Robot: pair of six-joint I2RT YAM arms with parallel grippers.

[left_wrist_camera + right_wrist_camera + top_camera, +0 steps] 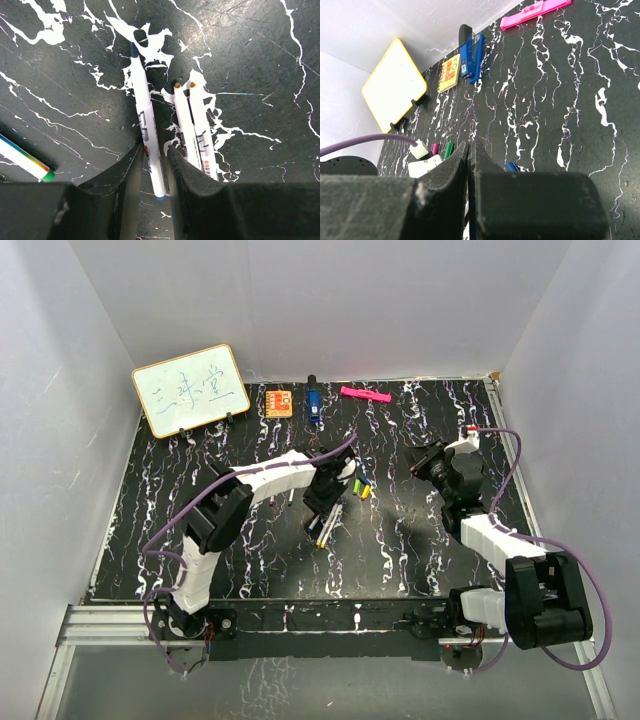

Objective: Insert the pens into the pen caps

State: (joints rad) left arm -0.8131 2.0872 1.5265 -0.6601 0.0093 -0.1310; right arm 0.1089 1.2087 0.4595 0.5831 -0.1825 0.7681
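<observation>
White pen (145, 115) lengthwise in narrow left claw (155, 149), blue tip away, right claw (471, 150) closed

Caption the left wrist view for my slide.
Left gripper straddling a blue-tipped pen on the table, two orange-tipped pens beside it.

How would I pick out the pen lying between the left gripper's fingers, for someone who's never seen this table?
On the black marbled table, find the left gripper near the middle. The pen between its fingers is white-barrelled with a dark blue tip; the two pens alongside have orange-brown tips.
</observation>
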